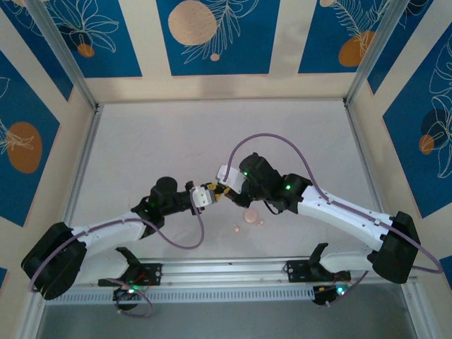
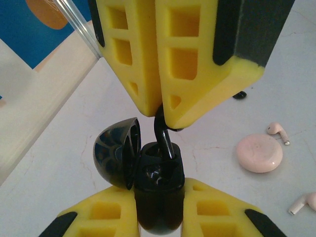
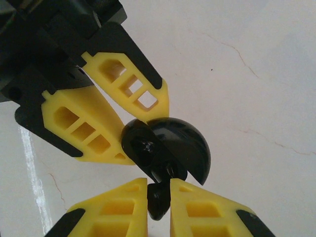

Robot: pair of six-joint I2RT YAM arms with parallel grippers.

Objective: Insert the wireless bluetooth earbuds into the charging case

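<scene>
My left gripper (image 2: 158, 190) is shut on the body of a black charging case (image 2: 158, 207). The case's round lid (image 2: 116, 153) hangs open to the left. From above, my right gripper (image 2: 160, 114) is shut on a black earbud (image 2: 166, 138), whose stem reaches down into the case's open top. In the right wrist view my right gripper (image 3: 159, 185) pinches the earbud (image 3: 159, 200) just below the case (image 3: 148, 145), which the left gripper (image 3: 143, 133) holds. From above, the left gripper (image 1: 205, 197) and right gripper (image 1: 224, 186) meet at mid-table.
A closed pale pink case (image 2: 259, 153) lies on the white table to the right, with two pink earbuds (image 2: 277, 131) (image 2: 302, 202) beside it. A small black item (image 2: 239, 95) lies farther back. The pink case (image 1: 251, 215) sits just in front of the right arm.
</scene>
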